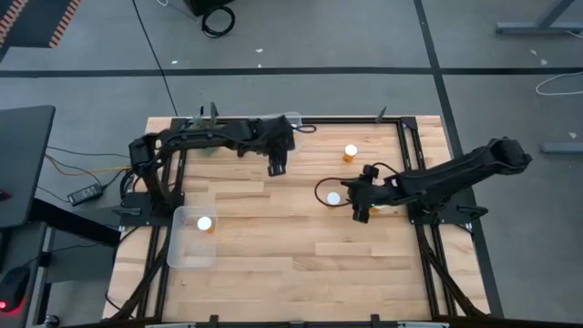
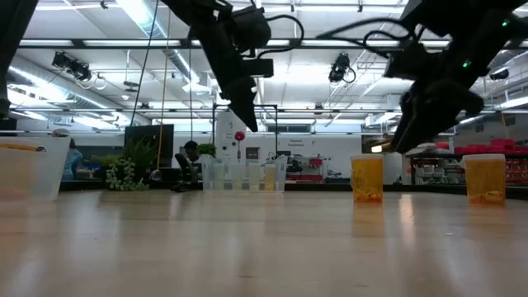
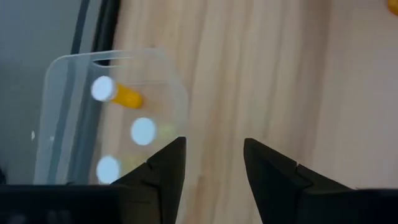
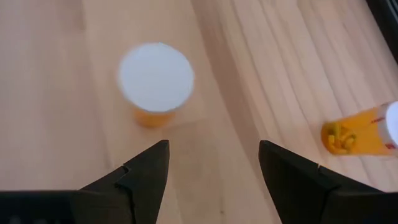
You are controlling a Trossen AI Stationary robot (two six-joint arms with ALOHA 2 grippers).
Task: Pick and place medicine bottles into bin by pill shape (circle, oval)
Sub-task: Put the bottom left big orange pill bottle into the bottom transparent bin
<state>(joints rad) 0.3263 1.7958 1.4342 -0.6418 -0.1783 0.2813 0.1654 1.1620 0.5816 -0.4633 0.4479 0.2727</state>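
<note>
One amber bottle with a white cap [image 1: 333, 198] stands upright on the wooden table, just left of my right gripper [image 1: 362, 211]. In the right wrist view this bottle [image 4: 155, 78] is ahead of the open fingers [image 4: 214, 146]. Another bottle [image 4: 364, 134] stands upright nearby. A third bottle [image 1: 351, 150] stands farther back. My left gripper [image 1: 276, 167] hangs open and empty above the table's far middle. Its wrist view [image 3: 214, 143] shows a clear bin [image 3: 56, 93] with three white-capped bottles in it, all of them [image 3: 118, 93] upright.
The clear bin [image 1: 187, 251] stands at the table's near left. Black frame rails [image 1: 414, 164] run along the table's edges. A small green plant [image 2: 128, 169] and another clear bin with bottles in it show at the far edge in the low view. Two bottles [image 2: 367, 179] [image 2: 484, 179] stand upright nearer the camera.
</note>
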